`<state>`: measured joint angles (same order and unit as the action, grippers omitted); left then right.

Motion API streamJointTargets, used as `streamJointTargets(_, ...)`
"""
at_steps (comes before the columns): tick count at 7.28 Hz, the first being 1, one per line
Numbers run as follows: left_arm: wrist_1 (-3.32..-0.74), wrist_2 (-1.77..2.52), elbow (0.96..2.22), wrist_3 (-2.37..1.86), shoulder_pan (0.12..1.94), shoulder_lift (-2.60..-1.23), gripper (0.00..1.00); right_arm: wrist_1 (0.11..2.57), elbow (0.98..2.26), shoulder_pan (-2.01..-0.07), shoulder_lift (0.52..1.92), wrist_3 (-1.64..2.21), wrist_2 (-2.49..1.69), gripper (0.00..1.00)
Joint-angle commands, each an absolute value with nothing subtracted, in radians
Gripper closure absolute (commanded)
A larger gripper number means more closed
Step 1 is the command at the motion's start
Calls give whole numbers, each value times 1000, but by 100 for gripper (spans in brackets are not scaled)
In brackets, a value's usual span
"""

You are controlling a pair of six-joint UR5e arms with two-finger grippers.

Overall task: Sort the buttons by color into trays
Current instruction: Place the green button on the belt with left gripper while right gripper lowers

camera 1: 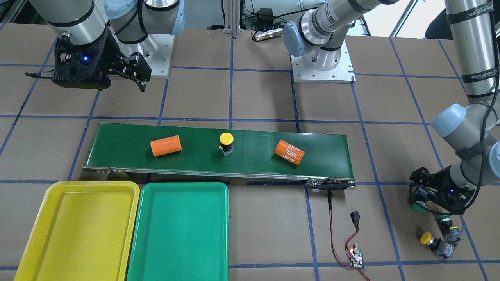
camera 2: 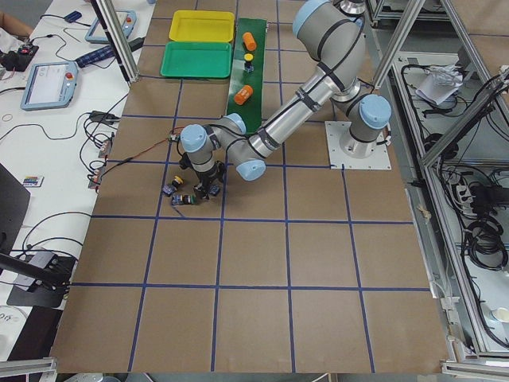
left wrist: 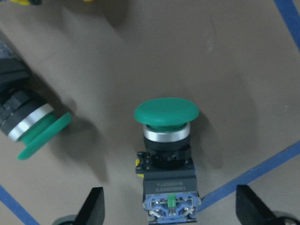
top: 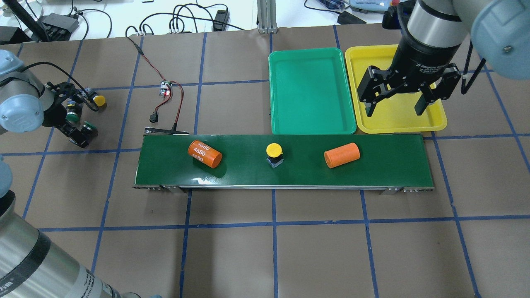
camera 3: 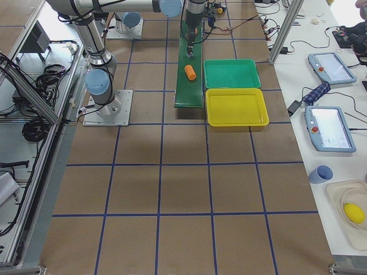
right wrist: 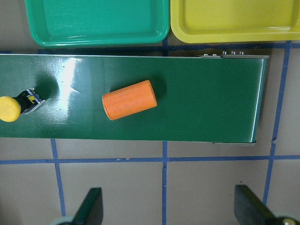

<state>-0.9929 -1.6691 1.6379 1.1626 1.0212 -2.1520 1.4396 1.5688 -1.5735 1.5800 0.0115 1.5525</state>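
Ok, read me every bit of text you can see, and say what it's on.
"4680", repeated: orange cylinder.
"WANJEED": strap on left arm.
"2F Adaptive", rest unreadable: right gripper.
Label on green button body: too blurred to read.

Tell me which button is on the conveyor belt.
The yellow-capped button standing between the two orange cylinders; the other buttons lie off the belt, by the left hand.

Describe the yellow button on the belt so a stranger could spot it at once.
Look at the long dark green conveyor belt. Midway along it, between a plain orange cylinder and an orange cylinder marked 4680, sits a small push-button with a black blocky body. Its round yellow cap sets it apart.
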Motion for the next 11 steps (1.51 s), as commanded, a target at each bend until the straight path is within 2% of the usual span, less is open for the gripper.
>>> streamJointTargets(1, -992, -1669, 1635, 1170, 1022, -2157, 91, 1439, 1569, -1574, 1574, 6, 1552, 0)
streamJointTargets(3, -1015, -1666, 1650, 1181, 1044, -2104, 100, 1442, 1571, -1574, 1551, 8, 1552, 0)
streamJointTargets(5, -1054, -1596, 1724, 1384, 1090, -1993, 100, 1440, 1571, -1575, 1543, 8, 1552, 0)
streamJointTargets(7, -1045, -1583, 1875, 1526, 1219, -1864, 100, 1437, 1571, -1575, 1543, 15, 1549, 0)
streamJointTargets(11, -1048, -1591, 1982, 1615, 1374, -1723, 100, 1440, 1571, -1575, 1519, 5, 1552, 0)
